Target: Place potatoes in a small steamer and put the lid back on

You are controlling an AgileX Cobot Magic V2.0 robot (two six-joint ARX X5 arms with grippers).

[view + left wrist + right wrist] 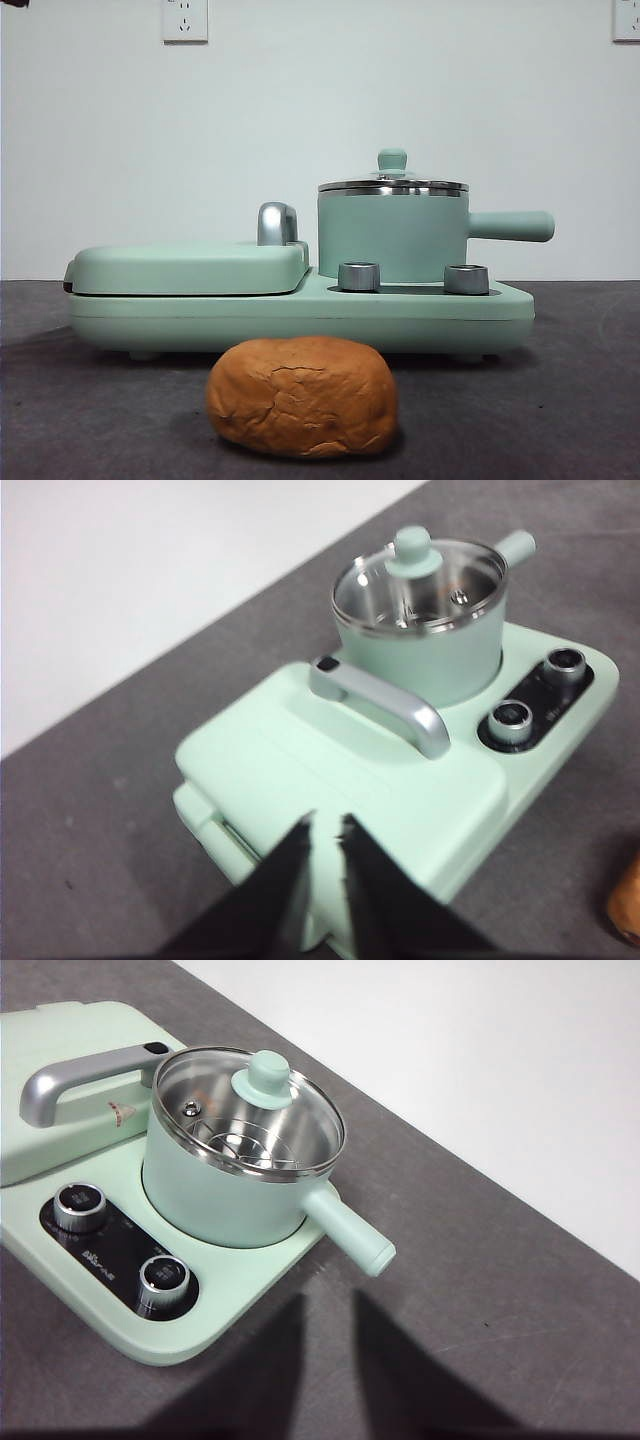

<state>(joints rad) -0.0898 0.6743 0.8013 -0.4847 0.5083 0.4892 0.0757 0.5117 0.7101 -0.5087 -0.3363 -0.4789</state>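
Here, nothing is in either grasp:

Bread: one orange-brown lump with a cracked crust lies on the dark table, in front of the appliance and apart from it; the left wrist view catches only a sliver of it at the picture's edge.

Small steamer: the mint-green pot stands on the right half of the mint-green cooker base, its straight side handle pointing right in the front view.

Lid: the glass disc with a steel rim sits closed on the pot, its small mint-green knob upright on top (a steel rack shows through the glass in the right wrist view).

Griddle cover: the flat mint-green cover lies shut on the left half of the base, its chrome handle just beside the pot.

Dials: two steel knobs sit on the base in front of the pot.

Left gripper: hangs above the griddle cover's end of the appliance, jaws a narrow gap apart, holding nothing.

Right gripper: hangs over bare table near the end of the pot's handle, jaws slightly apart, holding nothing.

Wall: white, with sockets high behind the appliance.
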